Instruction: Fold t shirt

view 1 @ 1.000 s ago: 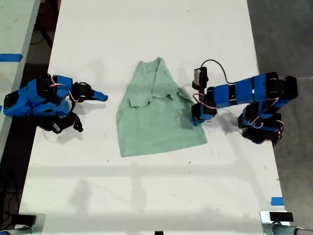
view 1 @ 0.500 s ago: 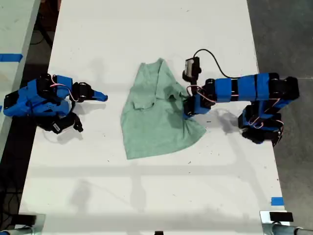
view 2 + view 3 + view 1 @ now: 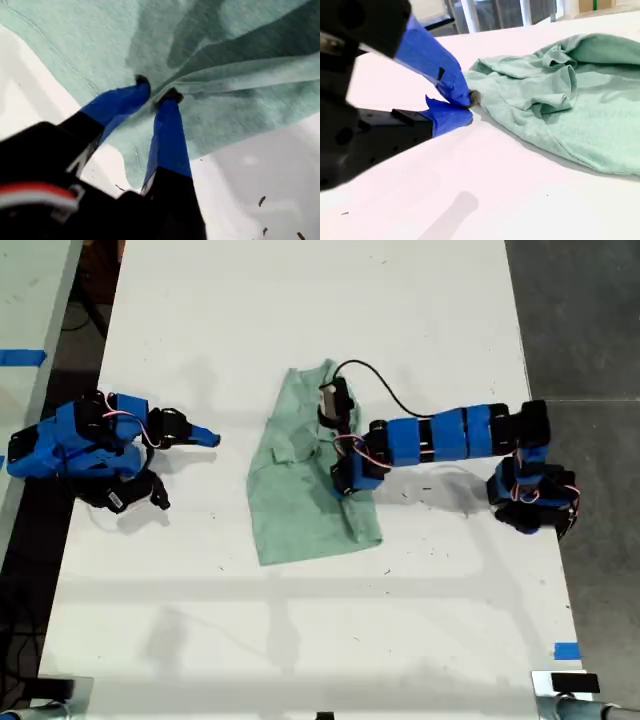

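The t shirt [image 3: 305, 475] lies mid-table [image 3: 300, 300], one side lifted and carried across its body. My first gripper [image 3: 154, 95] is clamped on a bunched fold of that cloth. My second gripper [image 3: 466, 106] rests on the table with its jaws together, holding nothing. Keep the grip low; lay the edge flat before releasing.

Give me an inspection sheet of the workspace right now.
Surface: white table, small dark specks.
Job's things: mint t shirt at centre, partly folded, its edge on the exterior view's right lifted over.
Clutter: nothing seen.
Grippers: my first tool shut on a fold of the t shirt; my second tool shut, empty, parked beside the shirt.
Cables: black cable looping above the first arm.
Surroundings: blue tape at the table edge, grey floor.
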You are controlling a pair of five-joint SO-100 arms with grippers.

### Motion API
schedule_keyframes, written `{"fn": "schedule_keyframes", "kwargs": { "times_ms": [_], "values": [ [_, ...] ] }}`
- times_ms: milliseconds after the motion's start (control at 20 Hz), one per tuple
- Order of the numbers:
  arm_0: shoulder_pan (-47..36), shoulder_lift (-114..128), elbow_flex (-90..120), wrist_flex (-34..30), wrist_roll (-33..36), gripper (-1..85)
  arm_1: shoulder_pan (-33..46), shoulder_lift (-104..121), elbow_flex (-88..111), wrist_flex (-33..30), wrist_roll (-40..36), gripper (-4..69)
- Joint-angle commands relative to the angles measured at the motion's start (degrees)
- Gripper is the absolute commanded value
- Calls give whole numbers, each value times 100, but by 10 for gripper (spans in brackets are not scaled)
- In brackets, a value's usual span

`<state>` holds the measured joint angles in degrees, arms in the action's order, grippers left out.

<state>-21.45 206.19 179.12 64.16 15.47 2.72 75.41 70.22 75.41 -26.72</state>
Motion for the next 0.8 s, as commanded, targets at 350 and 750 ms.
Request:
{"fn": "schedule_keyframes", "kwargs": {
  "times_ms": [350, 750],
  "values": [
    [9, 44, -53, -62, -35, 0, 132, 2540, 659, 984, 281, 11],
    [0, 44, -53, -62, -35, 0, 422, 10028, 7910, -633, 782, 12]
  ]
}}
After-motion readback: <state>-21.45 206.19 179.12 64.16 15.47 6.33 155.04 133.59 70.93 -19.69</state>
